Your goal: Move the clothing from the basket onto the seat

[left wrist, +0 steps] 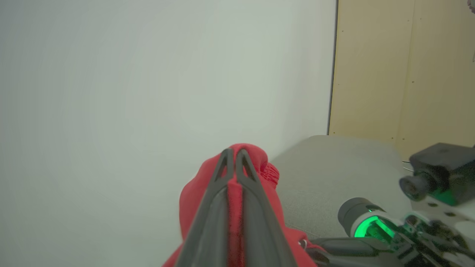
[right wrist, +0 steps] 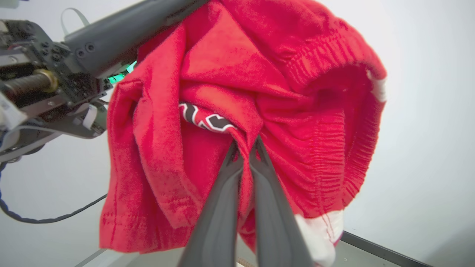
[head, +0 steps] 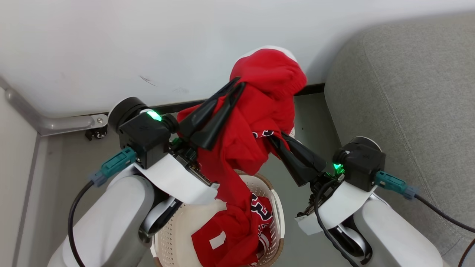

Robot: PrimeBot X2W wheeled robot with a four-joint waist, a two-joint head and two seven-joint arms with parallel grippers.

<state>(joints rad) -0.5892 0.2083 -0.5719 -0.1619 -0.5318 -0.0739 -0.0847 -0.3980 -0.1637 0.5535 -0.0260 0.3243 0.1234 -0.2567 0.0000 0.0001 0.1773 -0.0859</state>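
Plainly, both tools have hold of the clothing [head: 267, 92]. The left tool [head: 237, 82] is pinched together on a fold near the top of the red bundle. The right tool [head: 274, 138] is clamped on a fold lower down, just under a strip of dark lettering [head: 263, 133].

The bundle hangs high in front of the far wall [head: 148, 44], above the basket [head: 277, 207]. Its long axis runs top to bottom: a red tail drops past the left tool into the basket, where more red cloth with lettering lies.

The seat [head: 408, 92] lies to the right of the bundle, with a strip of floor [head: 315, 122] between it and the basket. The right arm is the nearer one to it. So I judge the carry must go rightward, and high enough for the tail to come over the rim.

I cannot tell whether the raised cloth is one garment or two tangled together, nor whether the tail is joined to what lies in the basket. The right tool's tips are buried in the fold. The basket's left side sits under the left forearm [head: 111, 215] and its near end is cut off. The seat runs off to the right.
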